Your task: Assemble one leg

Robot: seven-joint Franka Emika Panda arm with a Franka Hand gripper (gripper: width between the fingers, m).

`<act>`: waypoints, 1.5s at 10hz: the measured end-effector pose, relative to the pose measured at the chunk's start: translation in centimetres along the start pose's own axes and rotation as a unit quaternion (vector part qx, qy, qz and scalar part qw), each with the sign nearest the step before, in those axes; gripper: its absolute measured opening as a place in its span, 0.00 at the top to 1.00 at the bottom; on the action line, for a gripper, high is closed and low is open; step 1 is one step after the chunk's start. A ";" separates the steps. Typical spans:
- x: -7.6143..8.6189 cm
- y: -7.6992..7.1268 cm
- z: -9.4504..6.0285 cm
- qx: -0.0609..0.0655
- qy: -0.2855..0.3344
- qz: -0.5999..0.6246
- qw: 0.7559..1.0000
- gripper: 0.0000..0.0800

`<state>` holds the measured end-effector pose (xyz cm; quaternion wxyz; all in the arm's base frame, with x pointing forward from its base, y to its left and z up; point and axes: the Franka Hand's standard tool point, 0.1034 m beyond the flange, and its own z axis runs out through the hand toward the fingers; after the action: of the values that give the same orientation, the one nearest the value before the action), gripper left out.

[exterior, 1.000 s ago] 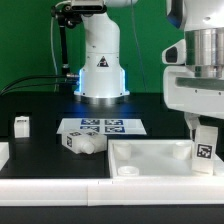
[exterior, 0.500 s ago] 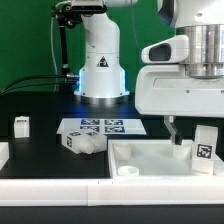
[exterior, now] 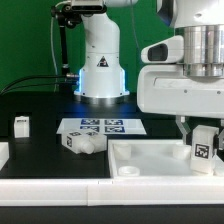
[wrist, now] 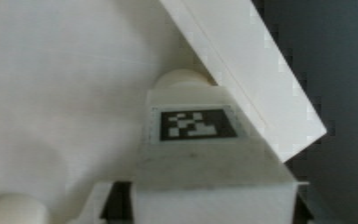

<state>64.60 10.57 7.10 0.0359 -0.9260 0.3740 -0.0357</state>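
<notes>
The hand (exterior: 200, 128) pinches the leg (exterior: 203, 147) upright at the exterior view's right, over the near right corner of the large flat white piece (exterior: 150, 157), close inside its raised rim. Another leg (exterior: 22, 125) stands well apart at the left on the open black bench (exterior: 45, 150)

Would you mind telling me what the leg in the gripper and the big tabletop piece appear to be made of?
The leg looks like matte white plastic, smooth and evenly coloured, with a printed black-and-white tag stuck on, probably paper or vinyl. The tabletop seems to be the same white plastic: dull sheen, rounded moulded edges, a round socket in its corner. Both could be 3D-printed; the pictures are too coarse to tell.
</notes>
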 end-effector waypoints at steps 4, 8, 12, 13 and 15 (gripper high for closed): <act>-0.6 0.1 0.1 -0.008 0.006 0.353 0.936 0.64; -0.5 0.4 0.1 0.000 -0.002 0.456 0.890 0.64; -0.5 0.4 0.3 0.001 -0.005 0.143 0.990 0.21; -0.5 0.5 0.4 0.002 -0.006 0.095 0.995 0.21; -0.4 0.6 0.4 0.000 -0.004 0.045 0.999 0.19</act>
<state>63.97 10.43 6.61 0.0393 -0.9086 0.4147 -0.0303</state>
